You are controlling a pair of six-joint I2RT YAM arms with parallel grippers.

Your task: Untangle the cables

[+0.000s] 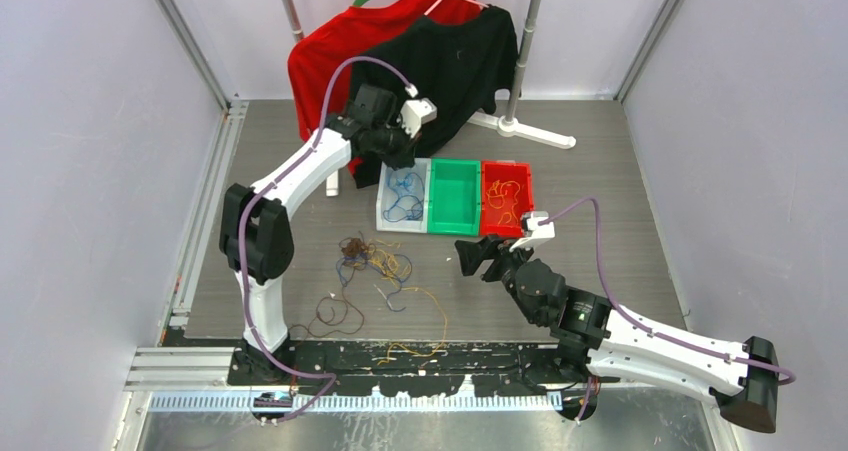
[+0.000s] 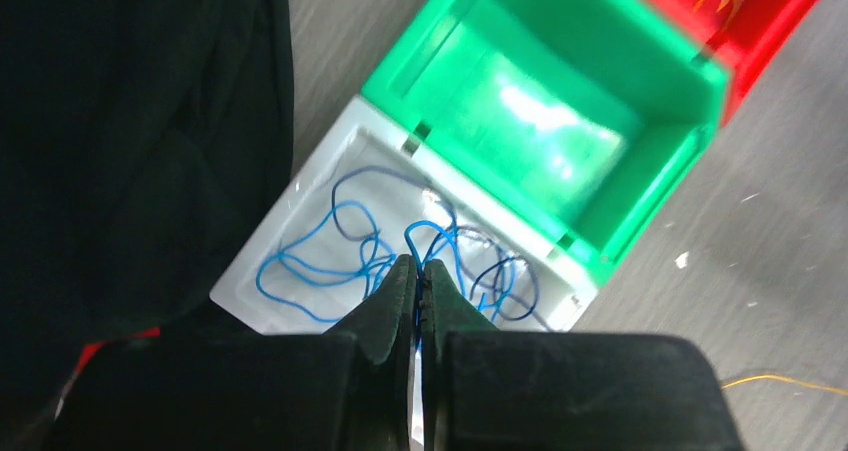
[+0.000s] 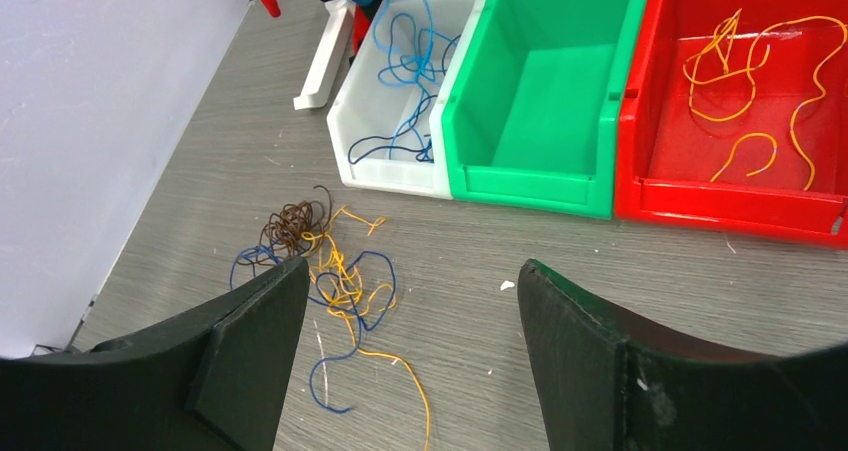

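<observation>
Tangle of thin blue, yellow, brown cables (image 3: 320, 261) sits lower left, just before wide-open right gripper (image 3: 412, 279); left gripper (image 2: 419, 266) pinches thin blue wire (image 2: 420, 229).

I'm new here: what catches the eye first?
Three plastic bins sit in a row: a white bin holding blue wires, an empty green bin, a red bin holding orange wires. In front lies a tangle of blue, yellow-orange and brown wires. Behind hang a red shirt and a black shirt.

Blue cables (image 2: 420, 229) partly hidden behind left fingers (image 2: 390, 301); red bin (image 3: 740, 206) cut off at right edge.
</observation>
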